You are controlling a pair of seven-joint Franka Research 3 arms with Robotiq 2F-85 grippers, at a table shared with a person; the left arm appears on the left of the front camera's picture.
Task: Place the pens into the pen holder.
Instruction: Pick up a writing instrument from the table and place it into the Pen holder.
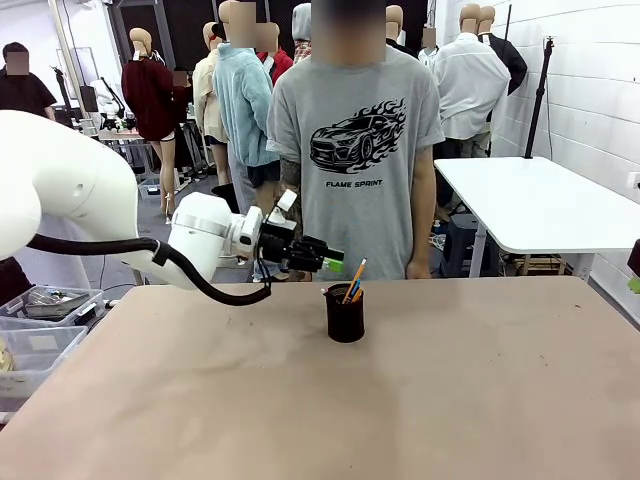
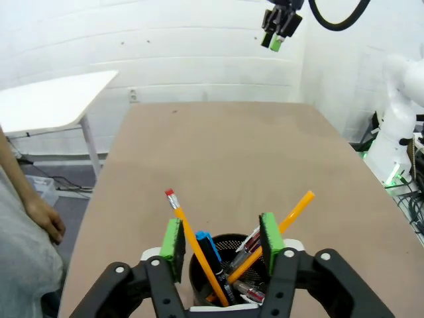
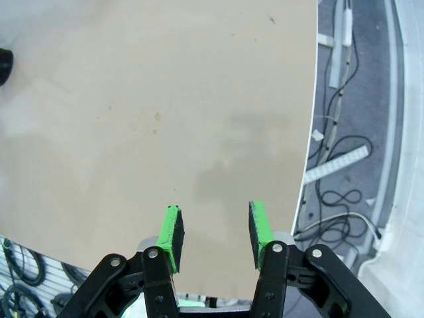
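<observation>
The black mesh pen holder (image 1: 345, 315) stands upright near the middle of the table (image 1: 450, 400), toward the far edge. Pens lean inside it: a yellow pencil with a red eraser (image 2: 187, 235), an orange pencil (image 2: 293, 213), a blue-and-black pen (image 2: 207, 247) and a whitish pen (image 2: 250, 241). My left gripper (image 1: 333, 261) hovers just above and left of the holder's rim, open and empty. In its wrist view the left gripper (image 2: 220, 224) frames the holder (image 2: 232, 246) between its green pads (image 2: 173, 242). My right gripper (image 3: 215, 226) is open, high over bare tabletop near an edge.
A person in a grey T-shirt (image 1: 360, 150) stands at the far edge, right behind the holder, one hand (image 2: 45, 222) hanging beside the table. Clear plastic bins (image 1: 35, 335) sit off the left edge. A white side table (image 1: 540, 200) stands at the back right.
</observation>
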